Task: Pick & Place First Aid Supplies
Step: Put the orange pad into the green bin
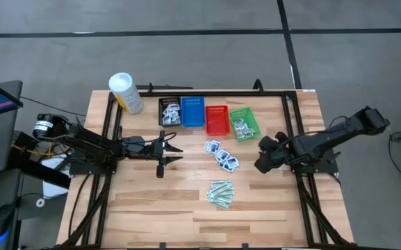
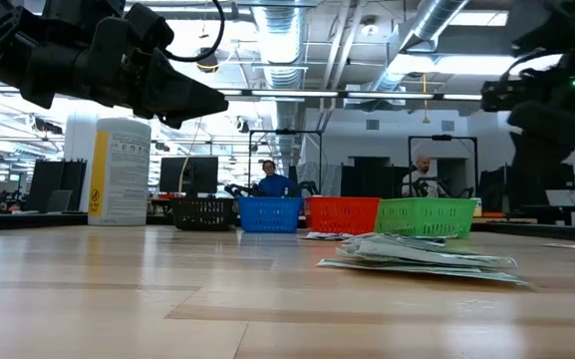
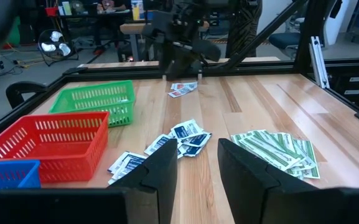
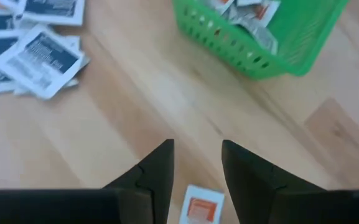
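Right gripper (image 4: 196, 163): fingers apart, nothing between them, hovering over bare wood on the right side of the table (image 1: 269, 208). Directly below the gap, just short of the fingertips, one red-print packet (image 4: 198, 205) flat on the boards, one of a small group, apart from everything else. Looks squarish rather than long, edges roughly in line with the fingers, partly cut off by the frame, so long axis hard to call. Likely target: short drop, then close across it.

Farther out from the same gripper: green basket (image 4: 272, 46) ahead and near, already holding several red-print packets; off to the other side, a loose cluster of blue-print packets (image 4: 36, 53), overlapping, flat on the wood.

From above, right gripper (image 1: 264, 157) sits just below the green basket (image 1: 243, 123) and just right of the blue-print cluster (image 1: 221, 155). Clearly the nearer arm for the red-print packets, which also show beneath it in the left wrist view (image 3: 183, 89).

Left gripper (image 3: 198, 168): fingers apart, empty, held above the table left of centre (image 1: 169, 150), pointing toward the blue-print cluster (image 3: 179, 138) and the pile of pale-green strips (image 3: 277, 149). Strips fanned, long axes running roughly away from this gripper. Well apart from those red-print packets; waiting, by the look of it.

Remaining baskets in a row along the far edge: black basket (image 1: 169, 111), blue basket (image 1: 192, 111), red basket (image 1: 217, 120). White tub (image 1: 125, 92) at the far left corner.
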